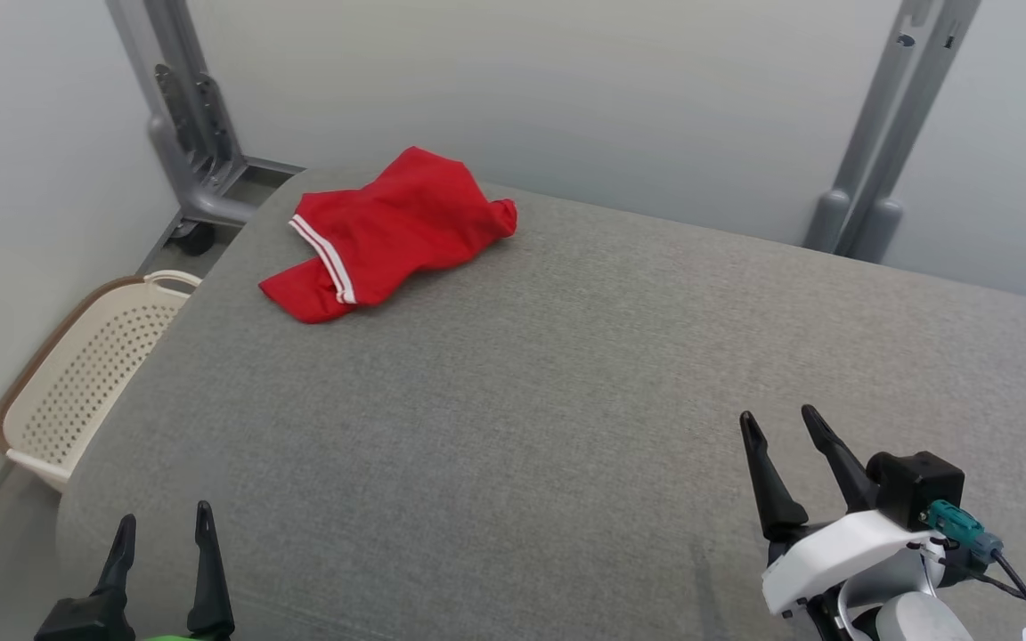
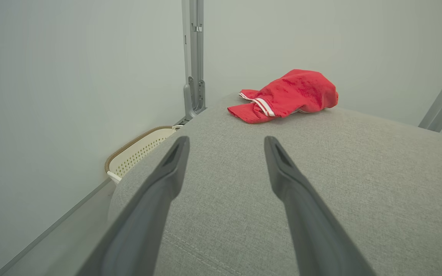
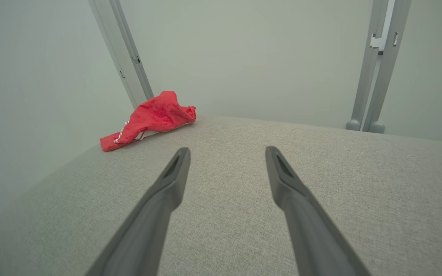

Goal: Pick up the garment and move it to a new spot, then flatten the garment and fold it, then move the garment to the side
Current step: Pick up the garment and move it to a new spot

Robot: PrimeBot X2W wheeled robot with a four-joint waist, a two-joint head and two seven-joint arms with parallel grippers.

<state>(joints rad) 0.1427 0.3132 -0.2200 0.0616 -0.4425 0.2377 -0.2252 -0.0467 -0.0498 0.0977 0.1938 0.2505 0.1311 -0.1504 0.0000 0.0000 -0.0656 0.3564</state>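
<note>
A crumpled red garment with a white-striped edge lies in a heap at the far left corner of a wide grey fabric-covered surface. It is well apart from both of the robot's grippers, which sit at the near edge.

The left gripper shows at the lower left of the head view. Its two dark fingers point up the surface with a clear gap between them and nothing in their grasp. The garment lies far ahead of it and a little to its right, and bare grey fabric fills the stretch between.

The right gripper hangs at the lower right on its white wrist. Its fingers are likewise spread and empty. It is the farther of the two from the garment, which lies far ahead and well off to its left, across the width of the surface. In the right wrist view the heap sits by the far left rim, with its striped edge turned toward the near side.

A cream perforated basket with a brown rim stands tilted in the gap between the surface's left edge and the pale wall. Grey metal posts rise behind the surface, one just beyond the garment and another at the far right.
</note>
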